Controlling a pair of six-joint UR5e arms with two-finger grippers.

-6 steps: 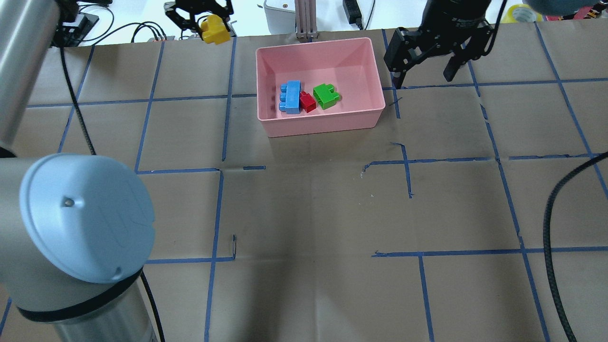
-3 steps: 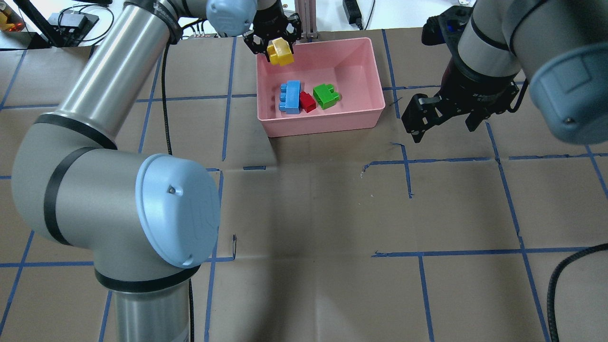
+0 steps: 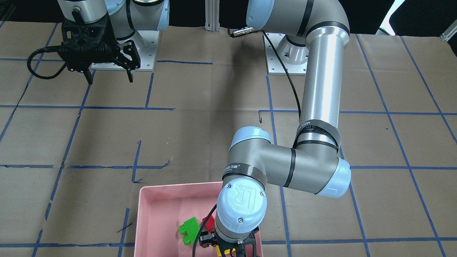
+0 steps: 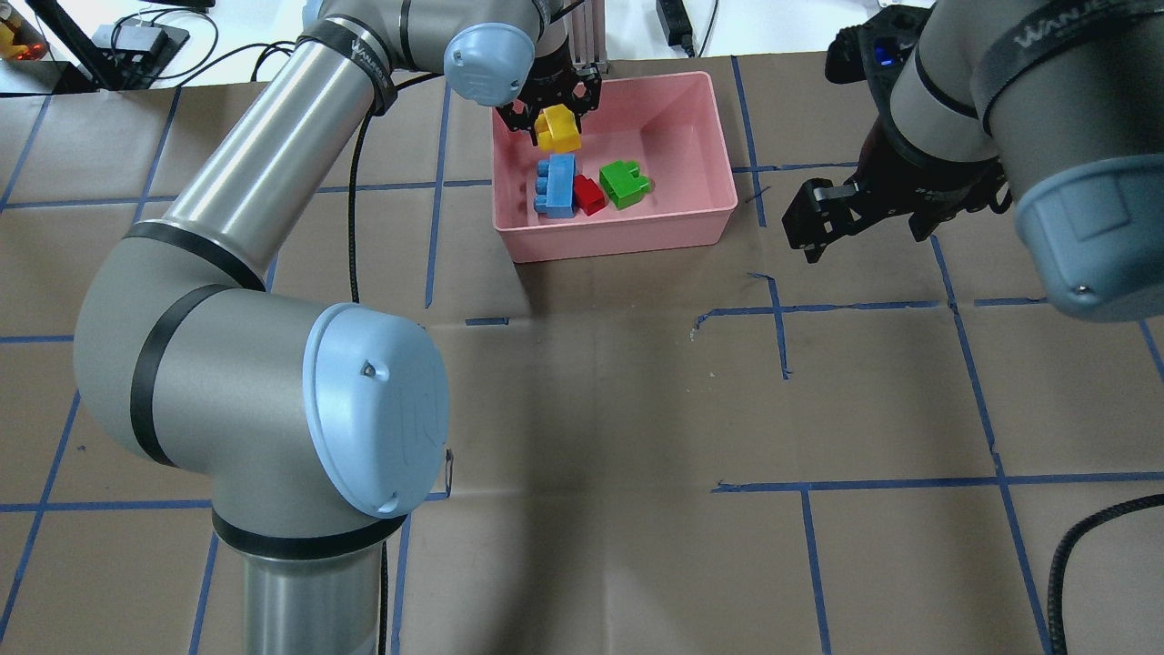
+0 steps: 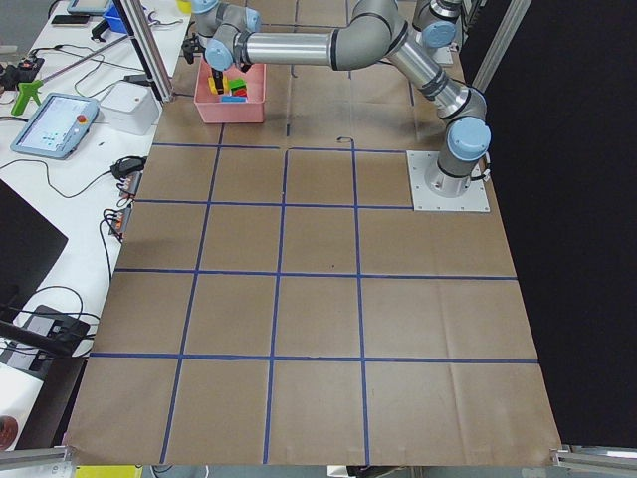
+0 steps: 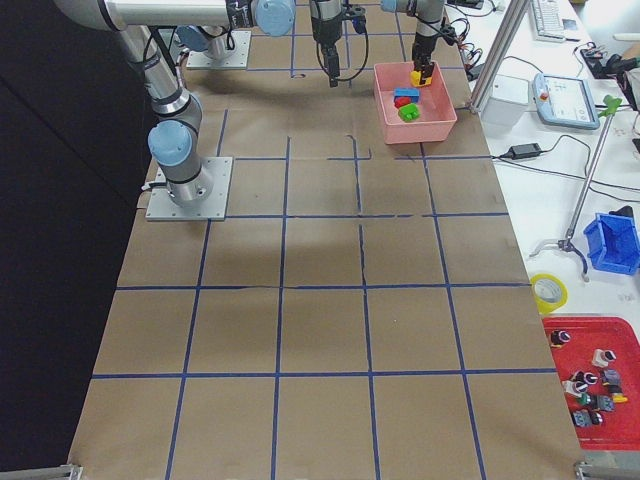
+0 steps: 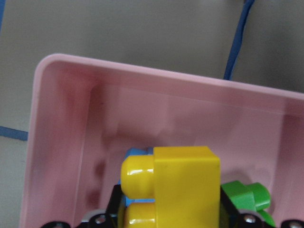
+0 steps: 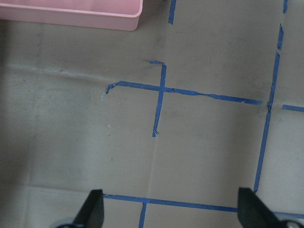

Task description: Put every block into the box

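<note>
1. Box (image 4: 677,118) of pink plastic stands on the desk (image 4: 591,409), at the far side from the robot and near the middle of its width.
2. Three blocks lie on the box floor, in its left and middle part. The blue block (image 4: 556,186) lies lengthwise, with its three studs towards the left wall. The red block (image 4: 588,195) touches its right side. The green block (image 4: 625,183) is just beside the red one, turned at an angle.
3. The left arm reaches across the desk to the box, and the left gripper (image 4: 553,120) is over the far left part of the box, inside the line of the rim.
4. Its jaws pinch the yellow block (image 4: 556,129) from two sides. The left wrist view shows the block filling the gap between them, studs to the view's left.
5. The yellow block hangs just past the far end of the blue block. In the left wrist view the blue one shows behind it on one side and the green one on the other. Whether it touches anything below it cannot be told.
6. The right gripper (image 4: 864,232) is above bare desk, to the right of the box and apart from it. Its jaws are spread wide with nothing between them; the right wrist view shows only brown paper, blue tape lines and one corner of the box.
</note>
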